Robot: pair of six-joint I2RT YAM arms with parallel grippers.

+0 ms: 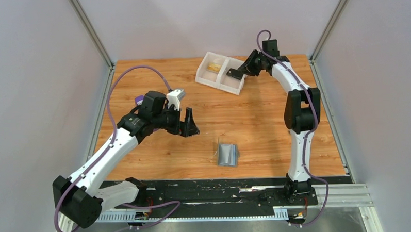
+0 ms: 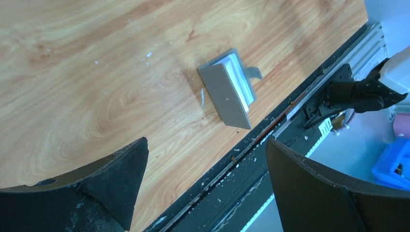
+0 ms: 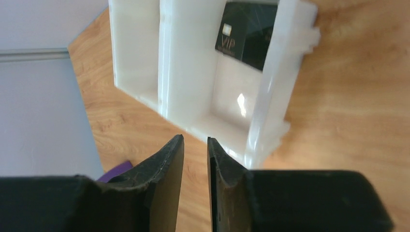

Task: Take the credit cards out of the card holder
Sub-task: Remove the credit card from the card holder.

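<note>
The card holder [image 1: 227, 155] [image 2: 227, 94] lay partly open on the wooden table [image 1: 255, 119], near its front edge. The left gripper [image 1: 190, 124] [image 2: 205, 147], fingers spread wide and empty, hung well apart, to the holder's left and farther back. The right gripper [image 1: 233, 72] [image 3: 195, 142], fingers almost pressed together around nothing, hovered by the white tray [image 1: 218, 84] [image 3: 275, 87], which held a gold-yellow credit card [image 1: 214, 67] and a black VIP card [image 3: 246, 34].
</note>
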